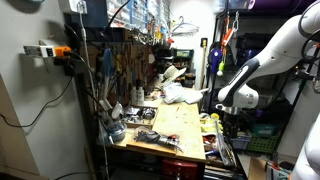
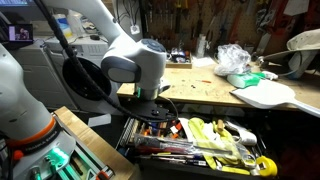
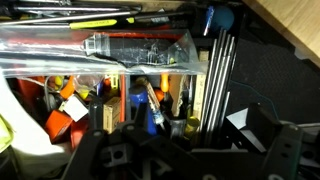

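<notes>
Blue-handled tool [image 3: 150, 105] lies mid-frame in the wrist view, among others in the open drawer [image 2: 200, 170]. The gripper [image 3: 185, 150] hovers above it, fingers apart. I judge this the approach; next calls for a straight descent, clear of the plastic bag [image 3: 100, 55] at upper left.

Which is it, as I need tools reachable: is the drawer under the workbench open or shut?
Open. The drawer is pulled out from the workbench, its tools exposed below the pincer.
</notes>
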Controlling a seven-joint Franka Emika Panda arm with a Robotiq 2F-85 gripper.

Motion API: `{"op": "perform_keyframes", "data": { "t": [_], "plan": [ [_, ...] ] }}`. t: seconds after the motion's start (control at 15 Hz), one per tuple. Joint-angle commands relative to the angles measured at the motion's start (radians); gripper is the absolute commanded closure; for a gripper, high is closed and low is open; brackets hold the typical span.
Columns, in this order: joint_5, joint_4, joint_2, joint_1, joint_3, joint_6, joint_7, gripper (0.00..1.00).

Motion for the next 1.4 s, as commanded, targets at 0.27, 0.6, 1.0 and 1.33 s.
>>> {"op": "perform_keyframes", "data": {
  "t": [0.27,0.6,1.0,1.33],
  "plan": [
    [0.168,0.056,0.102,-0.002,0.109,0.074,-0.041,0.00],
    [0.315,0.142,0.265,-0.014,0.180,0.129,-0.120,0.00],
    [0.439,0.225,0.393,-0.130,0.299,0.136,-0.287,0.00],
    [0.602,0.244,0.449,-0.246,0.420,0.178,-0.480,0.00]
  ]
}}
